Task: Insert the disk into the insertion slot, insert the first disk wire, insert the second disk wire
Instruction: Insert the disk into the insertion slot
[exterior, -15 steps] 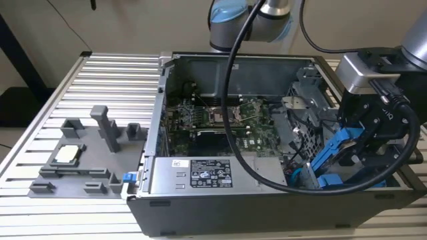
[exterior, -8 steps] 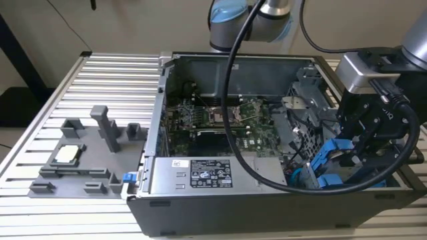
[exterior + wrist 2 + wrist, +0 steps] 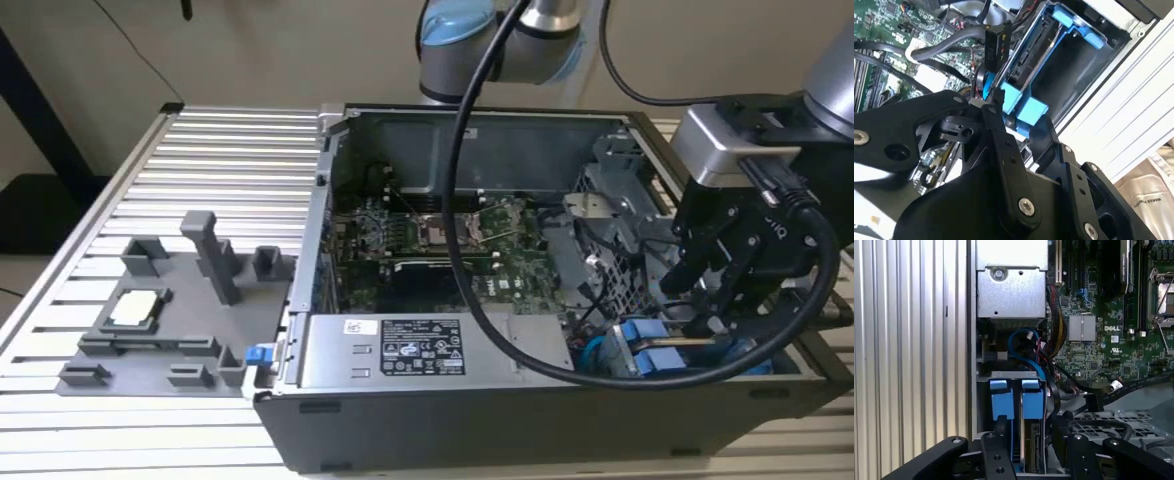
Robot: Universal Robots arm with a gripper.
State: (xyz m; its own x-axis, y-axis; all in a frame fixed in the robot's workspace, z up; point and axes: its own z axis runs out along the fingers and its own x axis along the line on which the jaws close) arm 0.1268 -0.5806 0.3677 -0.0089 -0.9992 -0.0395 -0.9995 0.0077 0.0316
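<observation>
1. The claw (image 3: 709,318) hangs at the exterior view's right end of the open computer case (image 3: 441,420), just above the drive cage. The case stands on a ribbed aluminium worktop (image 3: 214,140).
2. Claw state: open, fingers (image 3: 1000,427) spread, nothing gripped. In both wrist views the spread spans a blue frame tab, and the pads look clear of it.
3. The disk (image 3: 1032,402) is blue-framed and stands on edge in the insertion slot (image 3: 1010,375), blue tab end facing the claw. It looks sunk as deep as the other blue-framed drive (image 3: 1002,402) just beside it, so I judge it seated.
4. Key relation: the disk lies straight ahead of the claw, roughly centred between the fingertips.
   - Its long axis runs away from the claw, down into the bay, in line with the claw's reach.
   - Its thin dimension runs across, finger to finger.
   - The other blue-framed drive is on the side nearer the worktop ribs, partly behind one finger.
5. Wires: a black wire connector (image 3: 996,42) hangs just beside the cage on the motherboard (image 3: 1104,330) side, near the claw. It looks unplugged, as far as I can judge. A blue cable (image 3: 1026,347) loops from near the power supply box (image 3: 1011,285) toward the cage, but its end is hidden.
6. There is only one arm, so there is no nearer or farther arm to pick.
</observation>
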